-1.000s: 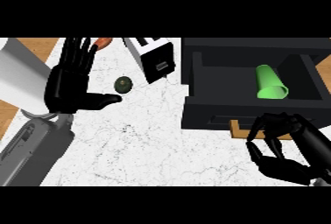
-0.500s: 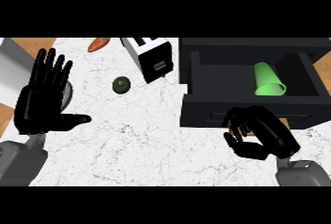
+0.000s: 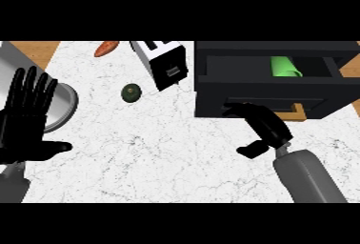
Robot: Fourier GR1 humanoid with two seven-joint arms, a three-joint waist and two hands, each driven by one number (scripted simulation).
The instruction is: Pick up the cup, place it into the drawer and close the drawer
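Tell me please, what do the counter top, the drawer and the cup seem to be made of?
The counter top looks like polished white marble or similar stone: grey veins run through it. The drawer looks like matt painted wood or metal: flat dark faces with no grain. The cup inside it looks like smooth plastic: one even bright green colour with a soft sheen.

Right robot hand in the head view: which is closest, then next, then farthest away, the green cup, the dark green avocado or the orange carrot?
From the right robot hand:
1. Green cup, up in the open drawer.
2. Dark green avocado, off to the left.
3. Orange carrot, far upper left.
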